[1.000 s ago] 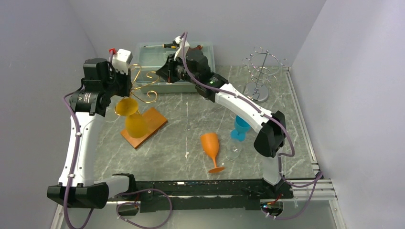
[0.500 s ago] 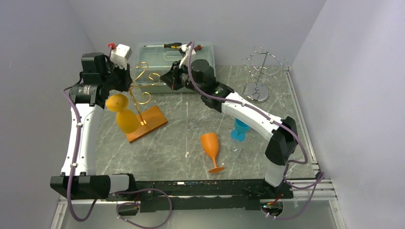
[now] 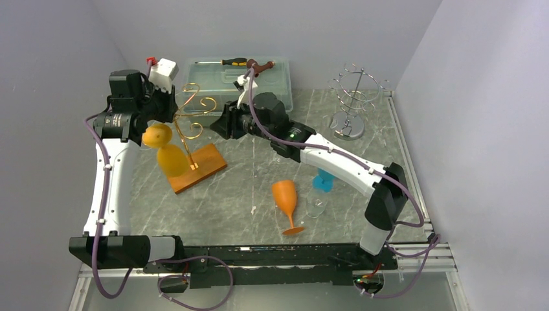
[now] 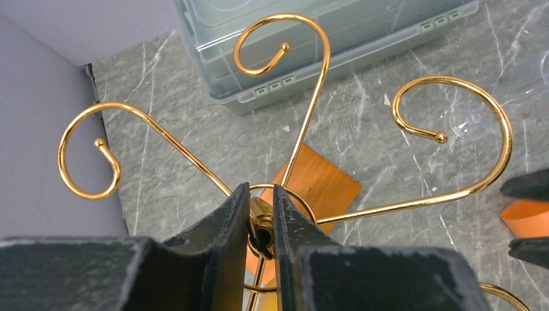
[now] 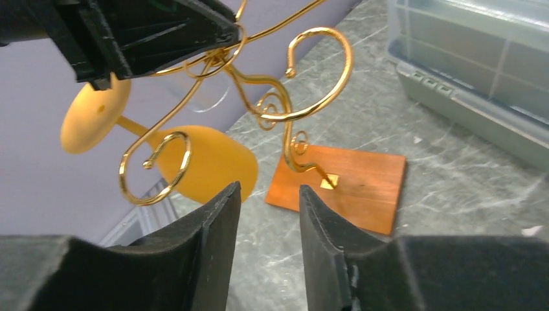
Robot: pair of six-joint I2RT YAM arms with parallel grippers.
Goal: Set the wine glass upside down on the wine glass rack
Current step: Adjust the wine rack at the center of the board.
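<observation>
The left claw point(image 4: 261, 208) is pressed together on the gold knob at the very top of the rack point(image 5: 272, 116), pinching it from above, with the rack's curled gold arms fanning out beneath it. The rack stands on its wooden base point(image 5: 343, 184), which lies on the marbled counter point(image 3: 246, 188) at the left side. The yellow wine glass point(image 3: 171, 159) is at the rack on the side nearest the left arm, just beside the gold stem. It is tilted, with its round foot up under the left claw and its bowl down and towards the base. It looks hung on one of the curled arms, but which hook bears it I cannot tell. The right claw point(image 5: 267, 192) is spread with nothing between its fingers; it hangs near the rack on the opposite side and faces it, apart from both the wire and the glass. Towards the front of the counter an orange glass point(image 3: 285, 202) lies on its side, a clear glass point(image 3: 316, 206) is just beside it, and a blue glass point(image 3: 323, 179) stands partly hidden by the right arm. At the back is a clear plastic box point(image 3: 265, 83) with a screwdriver point(image 3: 230, 62) on its lid, and a silver wire stand point(image 3: 353, 97) stands at the far right.
</observation>
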